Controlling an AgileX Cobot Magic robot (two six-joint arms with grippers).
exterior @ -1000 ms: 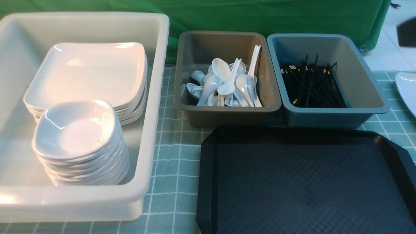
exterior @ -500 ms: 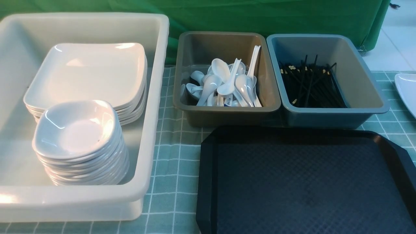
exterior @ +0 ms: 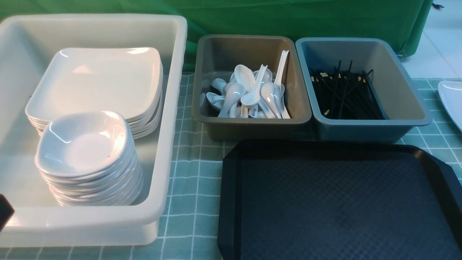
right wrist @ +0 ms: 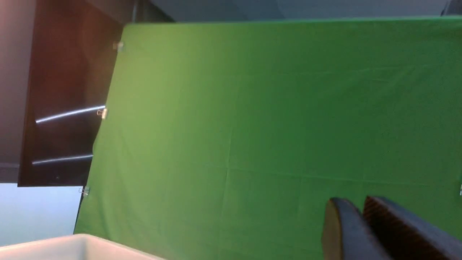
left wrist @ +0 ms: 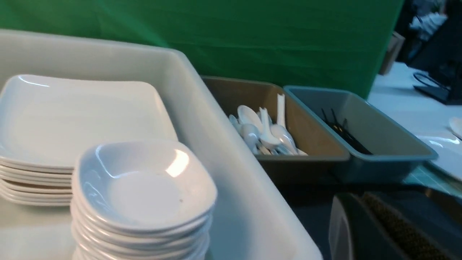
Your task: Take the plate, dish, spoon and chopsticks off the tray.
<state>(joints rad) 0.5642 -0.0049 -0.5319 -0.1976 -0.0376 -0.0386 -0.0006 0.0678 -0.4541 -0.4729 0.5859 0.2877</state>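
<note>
The black tray [exterior: 231, 187] lies at the front right with nothing on its textured floor. A stack of white square plates [exterior: 97, 81] and a stack of small white dishes [exterior: 85, 144] sit in the white bin. White spoons [exterior: 249, 92] fill the brown bin, and black chopsticks [exterior: 343, 94] lie in the grey bin. My left gripper [left wrist: 359, 196] is shut and empty, raised beside the white bin's near left corner. My right gripper [right wrist: 355, 202] points at the green backdrop, fingers slightly apart, holding nothing.
The big white bin [exterior: 173, 108] takes up the left side. The brown bin [exterior: 252, 124] and grey bin [exterior: 371, 126] stand side by side behind the tray. Part of another white plate [exterior: 451, 101] shows at the far right on the checked cloth.
A dark bit of my left arm has come into the front view's lower left corner. The dark blur at the upper right a second ago is gone. Nothing on the table has moved.
</note>
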